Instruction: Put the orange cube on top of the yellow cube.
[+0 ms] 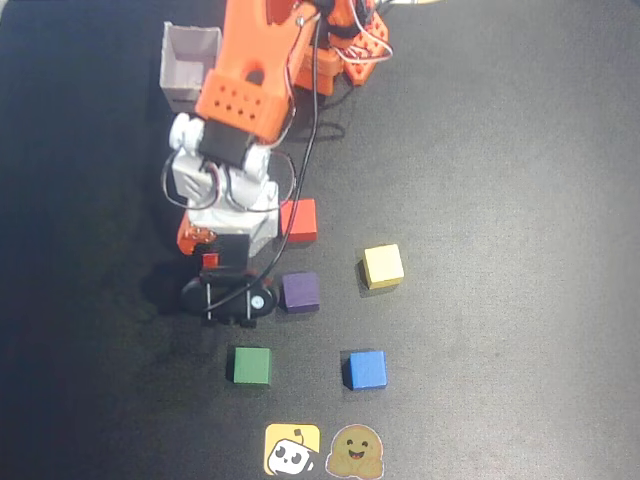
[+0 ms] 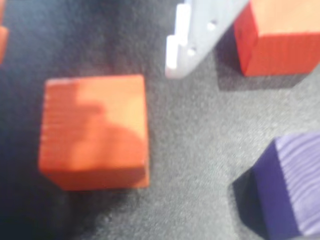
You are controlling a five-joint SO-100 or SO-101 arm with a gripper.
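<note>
In the wrist view the orange cube [image 2: 95,132] lies on the black mat, just beyond the fingertips of my gripper [image 2: 87,60]. The gripper is open and empty. Its white finger [image 2: 192,40] is to the right of the cube and its orange finger [image 2: 2,42] is at the left edge. In the overhead view my gripper [image 1: 212,255] points down at the mat left of centre, and the arm hides most of the orange cube. The yellow cube [image 1: 382,266] sits apart to the right, on the mat.
A red cube [image 1: 298,220] [image 2: 280,35] and a purple cube [image 1: 300,291] [image 2: 290,190] lie close to the right of the gripper. A green cube [image 1: 252,366], a blue cube [image 1: 367,369], two stickers [image 1: 292,450] and a grey box [image 1: 190,65] are also on the mat.
</note>
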